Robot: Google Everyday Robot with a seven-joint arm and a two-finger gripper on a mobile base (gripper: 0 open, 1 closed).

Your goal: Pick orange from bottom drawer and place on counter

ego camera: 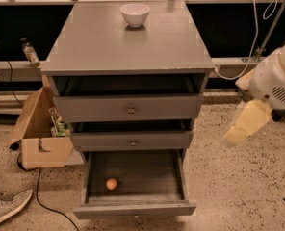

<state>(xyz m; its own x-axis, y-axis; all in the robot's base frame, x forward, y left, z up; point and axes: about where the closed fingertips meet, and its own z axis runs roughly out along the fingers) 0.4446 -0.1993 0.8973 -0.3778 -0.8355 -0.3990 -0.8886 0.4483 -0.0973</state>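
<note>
Here the orange (pixel 111 183) lies near-left in the open bottom drawer (pixel 147 170), while the hand (pixel 243 124) hangs well right, wide open.

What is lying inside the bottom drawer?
The bottom drawer shows only an orange on its floor, front left. Its back part is covered by the middle drawer. The pincer hangs outside, right of the cabinet.

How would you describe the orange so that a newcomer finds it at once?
Find the grey cabinet; the gripper hangs beside it at the picture's right. Its bottom drawer is pulled farthest out. On that dark floor, front left, lies the orange, small and bright, unlike the white bowl up on the counter.
</note>
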